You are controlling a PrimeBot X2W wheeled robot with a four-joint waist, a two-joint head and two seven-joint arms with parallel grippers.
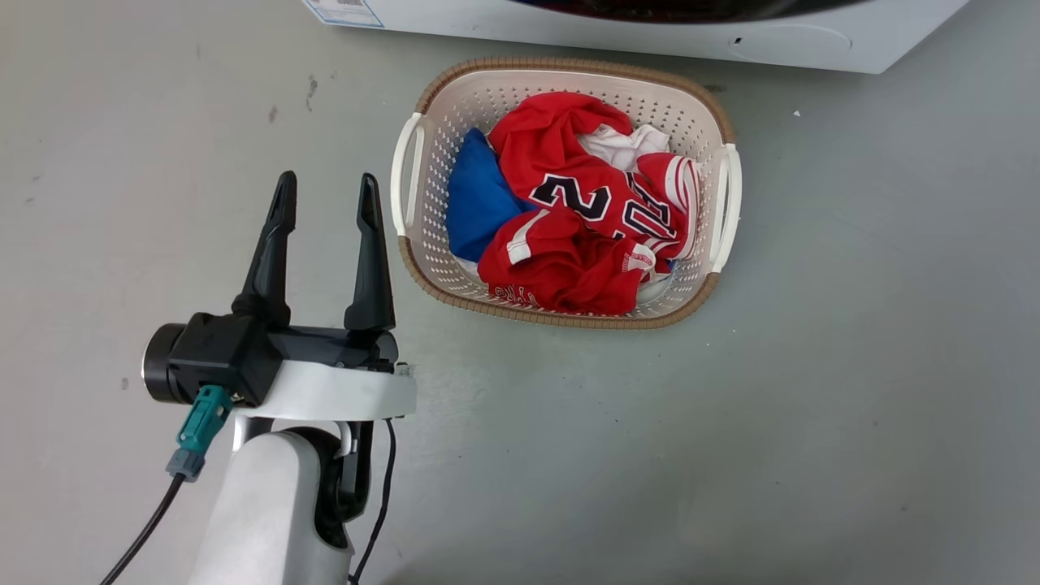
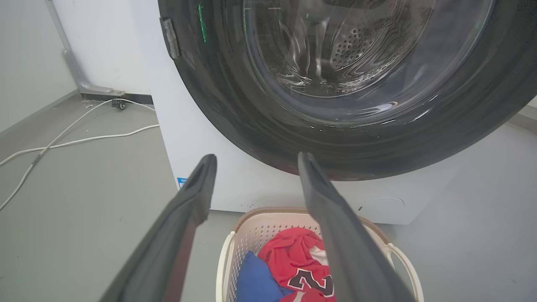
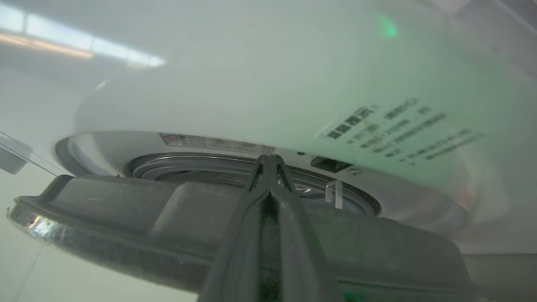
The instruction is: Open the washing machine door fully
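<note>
In the head view the left gripper (image 1: pixel 327 179) sits at the lower left of the frame, its two dark fingers spread wide and pointing up the picture, with nothing between them. It hangs over bare grey floor (image 1: pixel 812 366), just left of a white basket (image 1: pixel 569 67) that fills the middle of the frame and holds red, blue and white clothes (image 1: pixel 585 203). The lower front of the machine (image 1: pixel 569 24) runs along the top edge, with a blue label (image 1: pixel 345 10) at the upper left and a round cap (image 1: pixel 784 41) at the upper right.

In the left wrist view the same gripper (image 2: pixel 256 157) is wide open and empty. The glossy black door (image 2: pixel 251 109) takes up the top of the frame, its hinge (image 2: pixel 170 37) at the upper left and the steel drum showing through the glass. The basket (image 2: pixel 260 212) lies at the bottom centre, just before the machine (image 2: pixel 197 138). White cables (image 2: pixel 84 140) trail over the floor at the left.

In the right wrist view the right gripper (image 3: pixel 268 161) has its fingertips pressed together at the centre of the frame. They lie across the dark edge of the door (image 3: pixel 126 218), which stands slightly off the white front of the machine (image 3: pixel 251 84), so the ring of the opening shows in the gap. I cannot tell whether the fingers touch the door.
</note>
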